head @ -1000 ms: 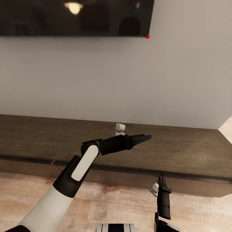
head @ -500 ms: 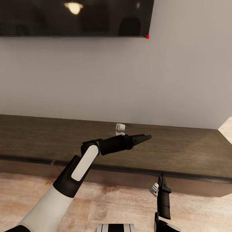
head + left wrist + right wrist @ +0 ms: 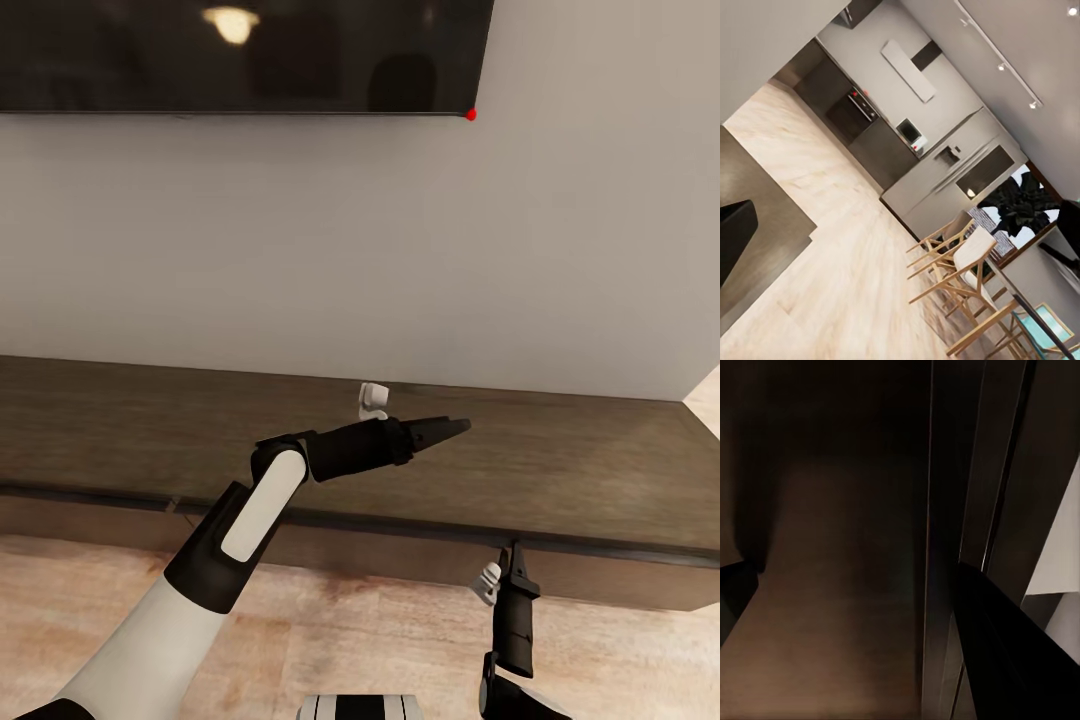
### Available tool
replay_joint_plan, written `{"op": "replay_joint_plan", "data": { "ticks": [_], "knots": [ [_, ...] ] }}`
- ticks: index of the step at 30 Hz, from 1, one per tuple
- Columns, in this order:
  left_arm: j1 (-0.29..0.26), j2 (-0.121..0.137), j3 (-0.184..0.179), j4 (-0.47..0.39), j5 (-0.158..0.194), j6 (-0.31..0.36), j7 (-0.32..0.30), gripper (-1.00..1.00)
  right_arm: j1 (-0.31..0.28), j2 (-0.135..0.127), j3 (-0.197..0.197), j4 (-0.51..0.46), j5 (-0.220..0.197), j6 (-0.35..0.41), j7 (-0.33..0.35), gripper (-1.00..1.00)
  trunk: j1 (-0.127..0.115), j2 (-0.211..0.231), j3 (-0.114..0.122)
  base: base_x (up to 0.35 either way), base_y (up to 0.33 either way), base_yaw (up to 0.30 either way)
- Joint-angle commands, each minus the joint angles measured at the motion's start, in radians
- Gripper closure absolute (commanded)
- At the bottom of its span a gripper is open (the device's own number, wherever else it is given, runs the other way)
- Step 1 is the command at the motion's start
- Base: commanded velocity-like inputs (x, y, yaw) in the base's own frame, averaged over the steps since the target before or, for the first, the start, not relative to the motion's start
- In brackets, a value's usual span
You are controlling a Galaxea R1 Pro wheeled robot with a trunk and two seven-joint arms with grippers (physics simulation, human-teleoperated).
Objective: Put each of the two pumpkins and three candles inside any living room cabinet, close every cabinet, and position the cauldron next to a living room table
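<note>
Two grippers hang at the cabinet (image 3: 560, 470), and neither holds anything. The right gripper (image 3: 516, 550) points straight at the dark drawer front, its tips at or just short of the shadowed lip under the cabinet top. In the head view its fingers look drawn together, while the right wrist view shows one finger (image 3: 1009, 645) and another dark tip well apart, so I cannot tell their state for sure. The left gripper (image 3: 455, 428) reaches out over the cabinet top toward the right, fingers wide apart.

Every drawer front in sight looks shut. No pumpkin, candle or cauldron appears here.

Risks from here, as I judge them: the handleless front gives little to hook, so the right tips could slip off the lip or jam into the wood. If the base drifts nearer, the left forearm (image 3: 250, 515) could scrape the cabinet's near edge.
</note>
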Motion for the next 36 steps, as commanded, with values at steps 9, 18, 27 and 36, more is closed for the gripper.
{"op": "replay_joint_plan", "data": {
  "ticks": [9,18,27,36],
  "knots": [
    [0.0,-0.001,0.0,0.0,0.0,0.0,0.0,-1.0,0.0,0.0,0.043,-0.03,0.007,-0.005,-0.012,1.0,0.0,0.0,0.0,0.0,0.0,0.0],
    [0.0,-0.001,0.0,0.0,0.0,0.0,0.0,-1.0,0.0,0.001,0.043,-0.03,0.008,-0.005,-0.012,1.0,0.0,0.0,0.0,-0.079,0.0,0.0],
    [0.0,-0.001,-0.021,0.0,-0.001,0.0,0.001,-1.0,0.0,0.002,0.043,-0.03,0.008,-0.005,-0.012,1.0,0.0,0.0,0.0,-0.002,0.0,0.0],
    [0.0,-0.001,-0.023,0.0,0.0,0.0,0.003,-1.0,0.0,0.0,0.043,-0.03,0.009,-0.006,-0.012,1.0,0.0,0.0,0.0,-0.074,0.0,0.0]
  ]
}}
